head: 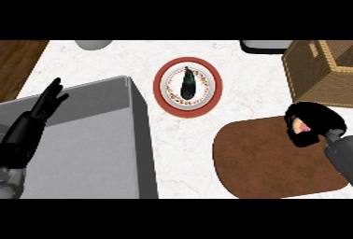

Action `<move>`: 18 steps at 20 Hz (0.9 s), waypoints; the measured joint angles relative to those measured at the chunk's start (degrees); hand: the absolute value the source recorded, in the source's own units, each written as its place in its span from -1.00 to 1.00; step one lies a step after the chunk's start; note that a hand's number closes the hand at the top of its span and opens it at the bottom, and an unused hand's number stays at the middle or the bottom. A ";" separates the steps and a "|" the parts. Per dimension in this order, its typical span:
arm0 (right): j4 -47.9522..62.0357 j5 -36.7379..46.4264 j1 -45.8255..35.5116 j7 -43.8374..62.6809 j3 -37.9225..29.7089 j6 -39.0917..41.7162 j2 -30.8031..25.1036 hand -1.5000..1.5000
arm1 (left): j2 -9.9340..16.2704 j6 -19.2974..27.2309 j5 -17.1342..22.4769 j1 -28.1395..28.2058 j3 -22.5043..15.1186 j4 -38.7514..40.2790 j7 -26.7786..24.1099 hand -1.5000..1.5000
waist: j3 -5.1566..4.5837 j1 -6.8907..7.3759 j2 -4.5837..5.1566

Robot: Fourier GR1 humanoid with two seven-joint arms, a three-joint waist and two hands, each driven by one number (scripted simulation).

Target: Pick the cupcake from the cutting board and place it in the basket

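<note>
- At your far left, the robot's left hand [48, 103] rests with straight, relaxed fingers pointing up over the large grey rectangular bin [96, 140]; it carries nothing and sits clear of the work.
- Moving right, you see a red-rimmed round plate [210, 81] on the white marbled tabletop [103, 63], with a dark aubergine-like vegetable [187, 82] lying on it. It has no part in the task, so judge it as something to steer around.
- Next comes the brown rounded wooden cutting board [269, 163].
- Over the board's upper right edge, the right hand [314, 122] has its fingers curled round the pink-topped cupcake [301, 126], mostly hiding it; whether it is lifted off the board you cannot tell.
- Just above that hand, at the upper right, stands the woven wicker basket [307, 70], near enough that the carry looks short.
</note>
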 measured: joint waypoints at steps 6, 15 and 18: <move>8.62 -0.76 0.08 -13.14 -8.41 -5.74 -13.68 1.00 | 0.47 0.83 0.94 1.91 0.54 -1.86 -0.78 0.00 | 0.21 -0.95 1.11; 20.11 -12.41 -5.07 -31.31 -25.38 -13.33 -19.47 1.00 | 0.78 0.99 2.18 2.08 0.59 -3.03 -0.93 0.00 | 0.02 -0.53 1.50; 23.18 -18.39 -7.45 -37.85 -30.97 -10.60 -20.14 1.00 | 0.91 0.96 2.51 1.84 0.47 -3.13 -0.91 0.00 | -0.11 -0.28 1.46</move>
